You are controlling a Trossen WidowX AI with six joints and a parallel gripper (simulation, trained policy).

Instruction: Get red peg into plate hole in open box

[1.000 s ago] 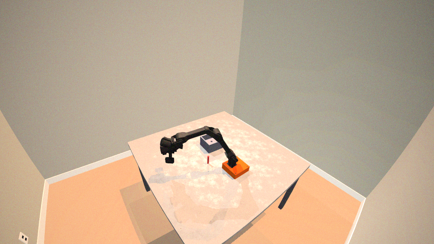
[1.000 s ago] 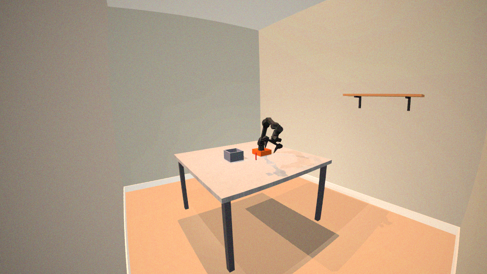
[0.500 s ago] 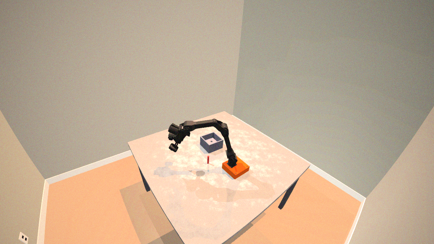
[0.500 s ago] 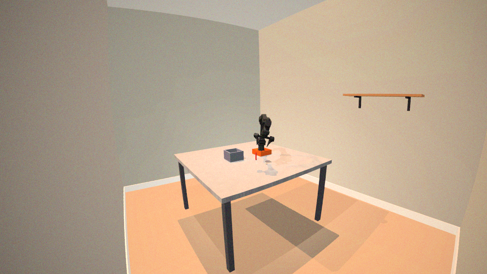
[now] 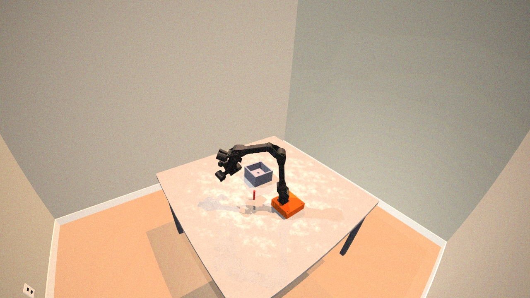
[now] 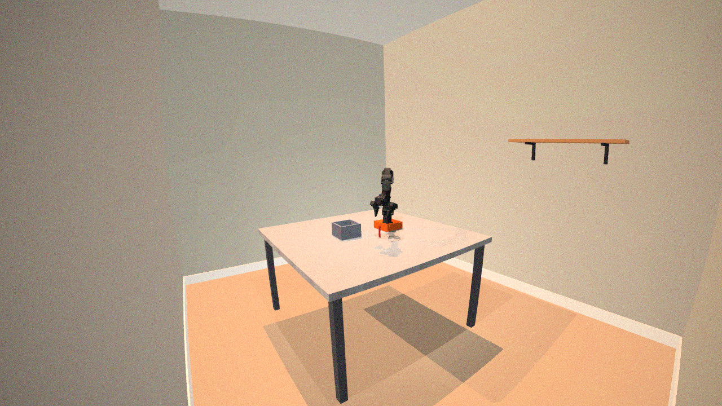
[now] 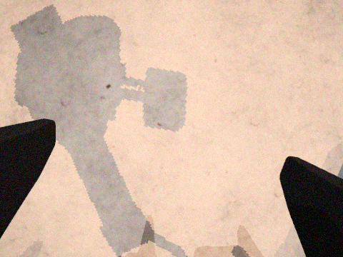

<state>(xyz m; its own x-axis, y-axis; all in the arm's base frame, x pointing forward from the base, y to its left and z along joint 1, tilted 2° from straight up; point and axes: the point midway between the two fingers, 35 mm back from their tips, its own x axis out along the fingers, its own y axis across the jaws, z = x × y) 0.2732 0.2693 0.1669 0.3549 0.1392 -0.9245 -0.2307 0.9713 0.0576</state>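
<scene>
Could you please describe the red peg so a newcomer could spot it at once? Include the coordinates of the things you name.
On the pale table (image 5: 251,237) (image 6: 303,257), find the orange base (image 5: 292,208) (image 6: 379,225) under the black arm. Between it and the grey open box (image 5: 255,179) (image 6: 346,231) stands the peg (image 5: 254,195) (image 6: 379,232): thin, upright, and the only red thing there.

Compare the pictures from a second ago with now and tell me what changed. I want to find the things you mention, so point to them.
The arm has swung its claw (image 5: 227,176) (image 6: 382,215) (image 7: 173,150) toward the box (image 5: 251,179) (image 6: 346,232): up and right in the top view, left in the exterior view. Nothing was taken hold of or let go; the claw is open and holds nothing. The red peg (image 5: 254,195) (image 6: 379,232), upright on the table, and the box stayed put.
</scene>
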